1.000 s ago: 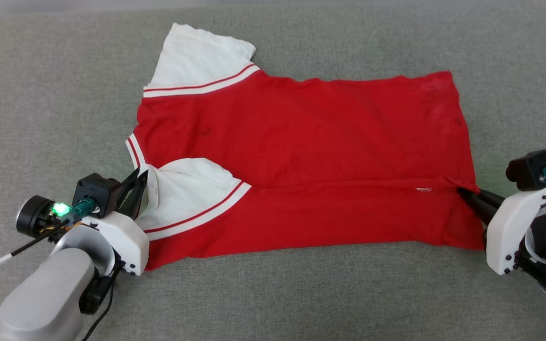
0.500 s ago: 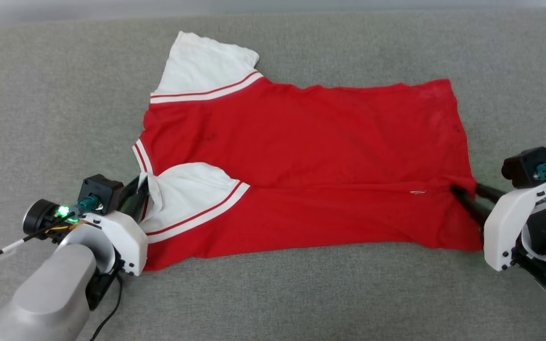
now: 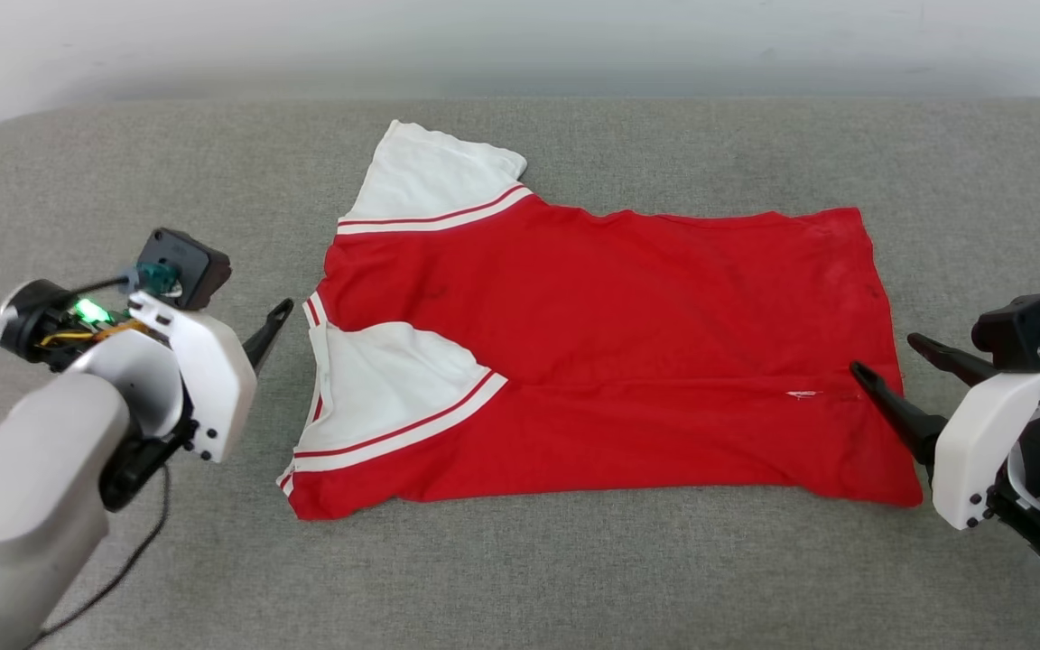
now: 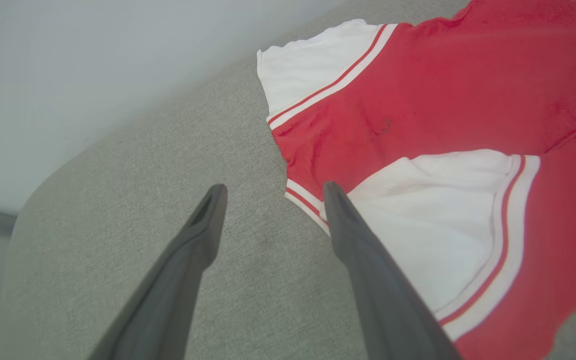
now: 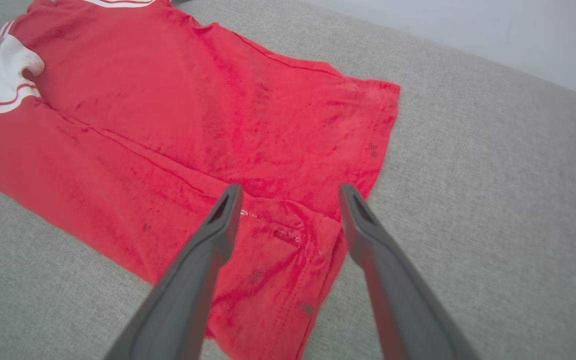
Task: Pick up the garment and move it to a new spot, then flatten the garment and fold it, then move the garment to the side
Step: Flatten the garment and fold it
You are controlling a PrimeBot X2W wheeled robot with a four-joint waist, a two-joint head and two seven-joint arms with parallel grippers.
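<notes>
Our left hand (image 4: 274,187) and right hand (image 5: 290,187) have just let go and stand open, drawn back off the shirt (image 3: 628,307), left by the collar (image 4: 303,197), right at the hem (image 5: 383,130). It lies flat on the bench (image 3: 574,578), near side folded in, so that fold looks done. Bare surface on every side leaves room to move it.

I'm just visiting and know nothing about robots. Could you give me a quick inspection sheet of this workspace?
Surface: grey fabric-covered top, rounded at its far-left corner.
Job's things: red garment lying flat, near long edge folded over with a white sleeve on top.
Clutter: nothing seen.
Grippers: left gripper open, beside the collar; right gripper open, at the hem; neither holds anything.
Cables: black cable trailing below the left gripper.
Surroundings: pale wall behind.
</notes>
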